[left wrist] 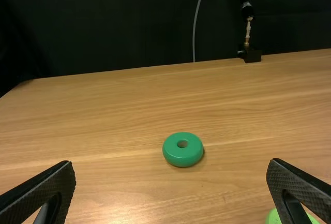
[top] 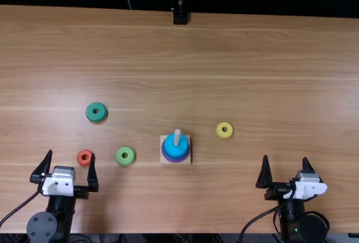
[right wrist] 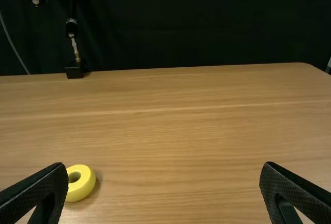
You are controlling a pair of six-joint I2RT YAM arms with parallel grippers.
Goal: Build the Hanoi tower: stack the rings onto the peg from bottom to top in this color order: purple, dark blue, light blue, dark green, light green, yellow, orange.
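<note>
Hanoi tower (top: 176, 151) stands near the middle of the surface (top: 269, 74), its light wooden base (top: 187, 139) lying flat and its peg (top: 176, 137) upright, rising through a light blue ring (top: 175, 147) with purple-blue showing beneath. With no purple or blue ring lying loose, the three lowest are probably on, which makes the dark green ring (top: 96, 118) the likely next one. It lies flat, well apart from the tower on the left arm's side.

The left gripper (top: 72, 153) has its fingers wide apart with nothing between them, and is the better placed for the step. The right gripper (top: 286, 157) is also spread wide and empty, with the yellow ring (top: 224, 134) nearer its side.

To do it well, the left arm should rise clear of the orange ring (top: 82, 161) close by its fingers, centre over the dark green ring and descend straight, gripping opposite sides evenly so that the ring stays level. It should pass high over the light green ring (top: 125, 161), line the hole up with the peg tip and lower gently; an off-centre release could leave the ring tilted or push the base.

No label or lettering can be made out on the rings or base.
</note>
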